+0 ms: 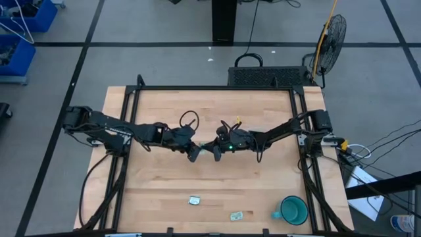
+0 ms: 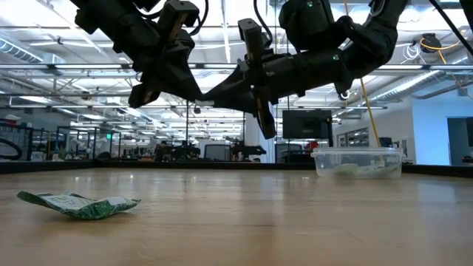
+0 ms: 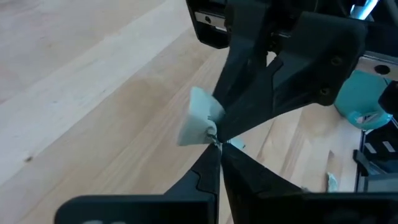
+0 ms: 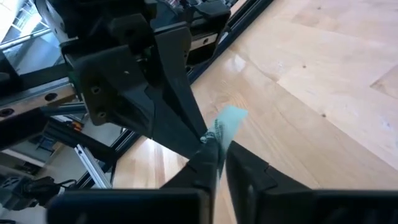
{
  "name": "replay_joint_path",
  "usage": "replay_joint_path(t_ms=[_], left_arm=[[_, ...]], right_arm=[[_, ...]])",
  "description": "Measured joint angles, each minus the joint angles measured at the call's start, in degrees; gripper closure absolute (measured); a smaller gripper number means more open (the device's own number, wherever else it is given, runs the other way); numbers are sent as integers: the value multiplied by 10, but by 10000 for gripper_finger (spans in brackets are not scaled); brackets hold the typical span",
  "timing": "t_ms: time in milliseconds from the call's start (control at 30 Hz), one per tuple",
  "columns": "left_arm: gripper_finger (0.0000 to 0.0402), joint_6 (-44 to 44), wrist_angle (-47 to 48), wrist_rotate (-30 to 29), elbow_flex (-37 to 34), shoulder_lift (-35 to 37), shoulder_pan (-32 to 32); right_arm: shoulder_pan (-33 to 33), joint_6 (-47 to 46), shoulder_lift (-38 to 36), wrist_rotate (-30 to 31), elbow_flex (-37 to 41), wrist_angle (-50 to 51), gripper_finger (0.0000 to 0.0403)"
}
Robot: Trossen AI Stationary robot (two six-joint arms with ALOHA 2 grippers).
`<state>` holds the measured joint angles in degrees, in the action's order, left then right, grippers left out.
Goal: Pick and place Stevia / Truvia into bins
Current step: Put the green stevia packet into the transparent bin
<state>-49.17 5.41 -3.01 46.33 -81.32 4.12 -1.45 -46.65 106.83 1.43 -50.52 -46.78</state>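
Pale sachet [image 3: 200,118] being pinched mid-air by both the left gripper [image 1: 193,155] and right gripper [image 1: 216,153] fingers, meeting above tabletop [image 1: 210,178] centre.

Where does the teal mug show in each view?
High: teal mug, bottom right.
Low: not in it.
Left wrist: right edge, behind the right gripper.
Right wrist: not in it.
Shared landmark: left gripper and right gripper meeting on a sachet.

both arms reach inward mid-table, left end effector [image 1: 192,154] meeting right end effector [image 1: 216,151] tip to tip.
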Motion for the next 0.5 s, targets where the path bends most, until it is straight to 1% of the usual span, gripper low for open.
replay_joint_path(t_ms=[100, 200, 267, 333, 500], left_arm=[[378, 0, 0, 0, 0, 0, 0], [376, 0, 0, 0, 0, 0, 0], [367, 0, 0, 0, 0, 0, 0], [351, 0, 0, 0, 0, 0, 0], [292, -5, 6, 0, 0, 0, 0]], right_arm=[[0, 0, 0, 0, 0, 0, 399], [0, 0, 0, -1, 0, 0, 396], [0, 0, 0, -1, 0, 1, 397], [0, 0, 0, -1, 0, 2, 400], [0, 6, 0, -2, 0, 4, 400]])
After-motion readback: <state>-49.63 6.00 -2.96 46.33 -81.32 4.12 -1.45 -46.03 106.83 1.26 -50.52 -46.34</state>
